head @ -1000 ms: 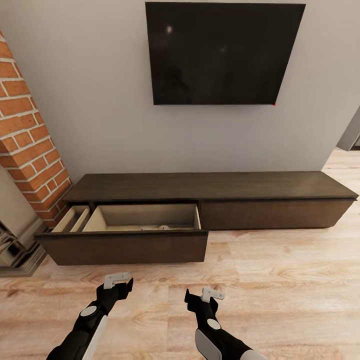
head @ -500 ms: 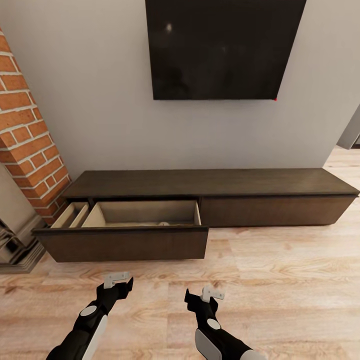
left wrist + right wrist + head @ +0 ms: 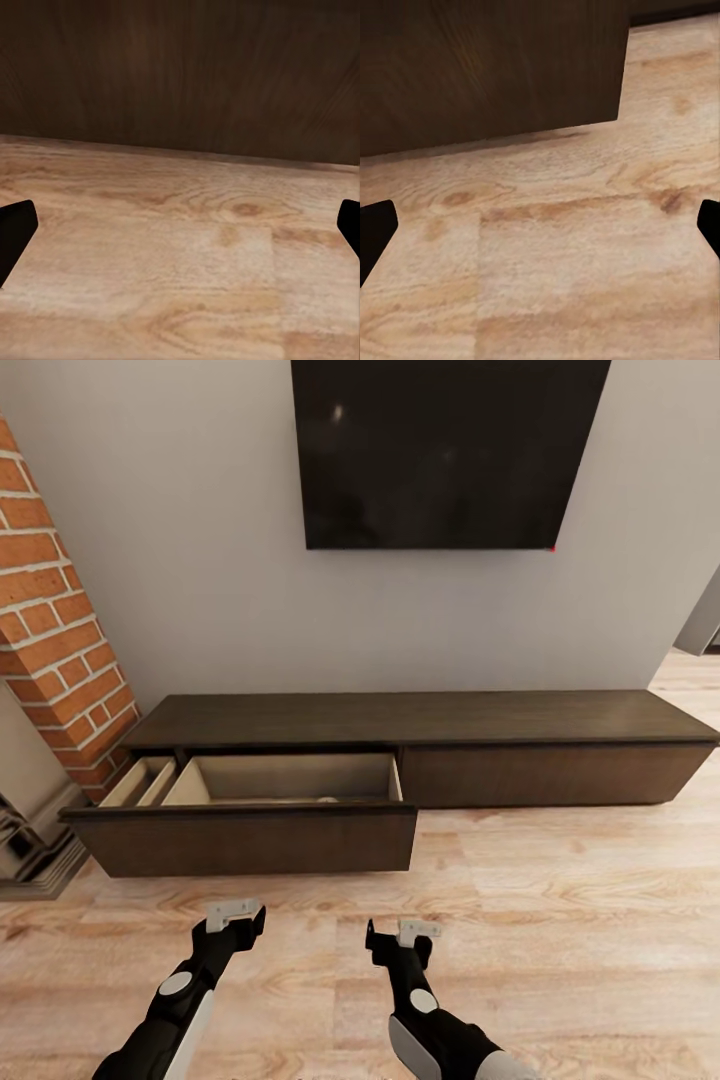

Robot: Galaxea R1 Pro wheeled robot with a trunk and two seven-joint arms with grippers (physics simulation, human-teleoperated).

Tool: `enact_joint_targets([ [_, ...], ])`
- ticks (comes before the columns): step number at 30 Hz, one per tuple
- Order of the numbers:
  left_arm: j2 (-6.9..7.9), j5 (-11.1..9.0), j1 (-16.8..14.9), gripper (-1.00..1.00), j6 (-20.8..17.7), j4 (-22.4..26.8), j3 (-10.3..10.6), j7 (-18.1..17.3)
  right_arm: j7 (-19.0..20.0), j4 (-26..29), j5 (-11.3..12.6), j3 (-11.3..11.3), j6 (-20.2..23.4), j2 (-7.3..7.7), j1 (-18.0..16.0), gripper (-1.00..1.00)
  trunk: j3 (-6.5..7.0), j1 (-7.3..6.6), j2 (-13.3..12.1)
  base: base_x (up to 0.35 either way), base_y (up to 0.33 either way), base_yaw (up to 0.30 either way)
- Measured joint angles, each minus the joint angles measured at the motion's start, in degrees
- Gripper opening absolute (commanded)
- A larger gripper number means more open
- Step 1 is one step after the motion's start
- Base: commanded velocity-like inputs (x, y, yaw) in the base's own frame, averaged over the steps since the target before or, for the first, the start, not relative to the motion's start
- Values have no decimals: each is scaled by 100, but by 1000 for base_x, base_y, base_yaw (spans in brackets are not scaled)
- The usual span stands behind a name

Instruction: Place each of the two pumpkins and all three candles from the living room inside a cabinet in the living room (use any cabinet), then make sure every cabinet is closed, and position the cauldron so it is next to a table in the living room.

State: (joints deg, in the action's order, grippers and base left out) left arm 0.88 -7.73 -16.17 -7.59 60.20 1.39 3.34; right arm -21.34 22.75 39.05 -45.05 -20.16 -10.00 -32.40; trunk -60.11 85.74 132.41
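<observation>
The long, low, dark brown wooden cabinet point(image 3: 420, 745) stands against the grey wall beneath a black wall-mounted screen point(image 3: 445, 450), its wide left drawer point(image 3: 250, 830) pulled out — pale beige lining exposed, a small pale object barely visible inside, too little to identify. The left gripper point(image 3: 232, 916) and right gripper point(image 3: 405, 934) hover over the plank floor point(image 3: 560, 920) just before the drawer front, both spread wide and empty — presumably positioned to push it shut.
</observation>
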Motion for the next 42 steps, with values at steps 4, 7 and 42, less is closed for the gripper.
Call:
enact_joint_targets([
  [4,-5,-8,0,100,11,0,8,-4,20,-22,-178,8,10,0,-230,100,-72,88,160,0,0,0],
  [7,-6,-9,0,100,-6,2,10,-9,39,-29,-221,-1,175,0,-362,100,-126,154,281,0,0,0],
  [42,15,-28,0,100,796,-507,-69,-2,42,9,-232,3,315,0,-399,100,-198,242,443,83,0,0],
])
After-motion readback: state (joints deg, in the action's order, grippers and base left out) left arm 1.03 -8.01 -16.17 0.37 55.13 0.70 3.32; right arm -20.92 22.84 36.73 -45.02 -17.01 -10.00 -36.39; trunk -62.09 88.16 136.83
